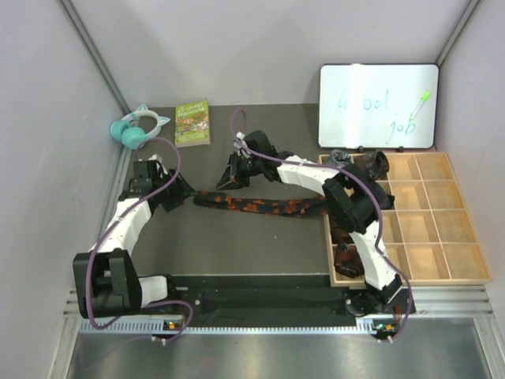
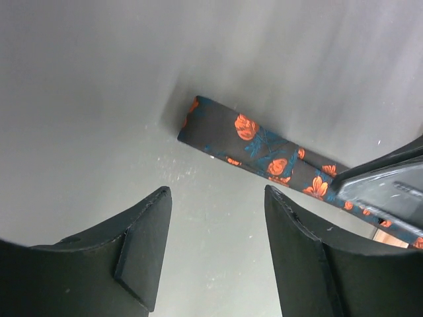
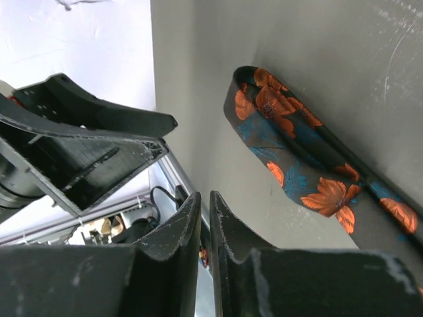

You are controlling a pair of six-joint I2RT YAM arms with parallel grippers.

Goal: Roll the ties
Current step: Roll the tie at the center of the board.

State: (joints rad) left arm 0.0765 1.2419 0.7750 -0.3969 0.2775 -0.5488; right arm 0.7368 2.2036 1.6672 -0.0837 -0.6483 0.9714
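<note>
One long black tie (image 1: 260,207) with orange-red flowers lies flat on the dark table (image 1: 260,245). It runs from between the two arms over to the wooden tray (image 1: 442,229). The left gripper (image 2: 215,198) is spread wide with nothing in it, near the tie's end but not touching. The right gripper (image 3: 205,197) is pinched tight on nothing, just beside that same end. A dark rolled tie (image 1: 377,164) sits in a back box of the tray.
</note>
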